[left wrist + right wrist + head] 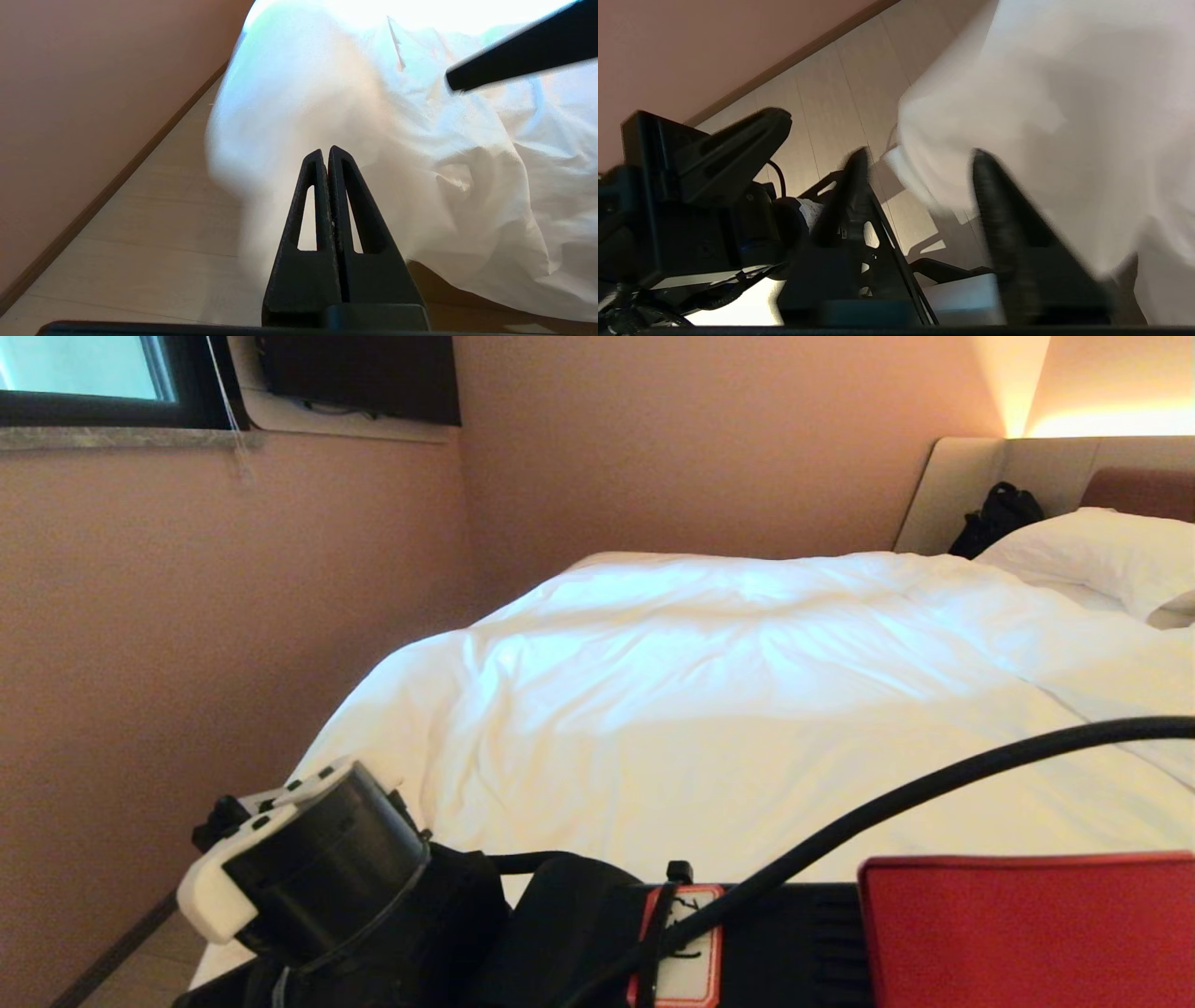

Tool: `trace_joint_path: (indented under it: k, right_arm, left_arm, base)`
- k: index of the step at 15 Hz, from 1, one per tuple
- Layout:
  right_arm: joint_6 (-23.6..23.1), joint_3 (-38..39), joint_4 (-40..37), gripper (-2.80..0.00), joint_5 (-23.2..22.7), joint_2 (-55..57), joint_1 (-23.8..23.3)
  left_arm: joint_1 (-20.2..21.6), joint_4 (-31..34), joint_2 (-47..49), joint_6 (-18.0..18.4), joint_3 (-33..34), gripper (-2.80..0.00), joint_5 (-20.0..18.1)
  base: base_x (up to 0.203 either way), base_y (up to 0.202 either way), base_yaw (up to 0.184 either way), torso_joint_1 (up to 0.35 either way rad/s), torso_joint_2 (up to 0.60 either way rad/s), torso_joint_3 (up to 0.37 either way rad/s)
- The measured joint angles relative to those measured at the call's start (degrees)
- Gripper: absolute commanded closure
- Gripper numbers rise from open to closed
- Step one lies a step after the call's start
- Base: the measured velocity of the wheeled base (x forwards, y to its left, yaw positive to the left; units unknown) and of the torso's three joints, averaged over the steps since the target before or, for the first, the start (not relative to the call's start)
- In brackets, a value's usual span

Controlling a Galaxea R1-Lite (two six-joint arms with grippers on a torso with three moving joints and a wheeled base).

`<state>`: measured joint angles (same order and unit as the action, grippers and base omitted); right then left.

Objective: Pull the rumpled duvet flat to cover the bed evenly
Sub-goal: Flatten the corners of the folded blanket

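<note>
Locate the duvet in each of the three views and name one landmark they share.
Head view: the duvet spreads across the bed, filling the middle, pillow at its far right.
Left wrist view: its hanging corner fills the upper right, beyond the shut left end effector.
Right wrist view: it hangs at the right, by the open right end effector.
Shared landmark: the pinkish wall.

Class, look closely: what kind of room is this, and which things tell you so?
Most likely a hotel bedroom: a made-up bed under a white duvet, a plump pillow against a padded headboard, and a wall-mounted screen.
</note>
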<state>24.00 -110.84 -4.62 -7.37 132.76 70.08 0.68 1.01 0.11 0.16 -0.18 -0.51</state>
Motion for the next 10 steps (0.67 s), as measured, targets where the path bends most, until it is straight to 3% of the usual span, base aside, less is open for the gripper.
trace_joint_path:
  k: [8,9,10]
  right_arm:
    - [0.5,0.2,-1.4,-2.8,1.4,-5.8,-2.0]
    - [0.6,0.3,-1.9,-0.53,1.7,-7.0,-3.1]
    - [0.8,0.3,-2.0,0.0,2.1,-8.3,-4.3]
  left_arm:
    - [0.0,0.0,0.0,0.0,0.0,0.0,0.0]
    - [0.0,0.0,0.0,0.0,0.0,0.0,0.0]
    - [0.0,0.0,0.0,0.0,0.0,0.0,0.0]
  base:
    - [0.0,0.0,0.0,0.0,0.0,0.0]
    - [0.0,0.0,0.0,0.0,0.0,0.0]
    - [0.0,0.0,0.0,0.0,0.0,0.0]
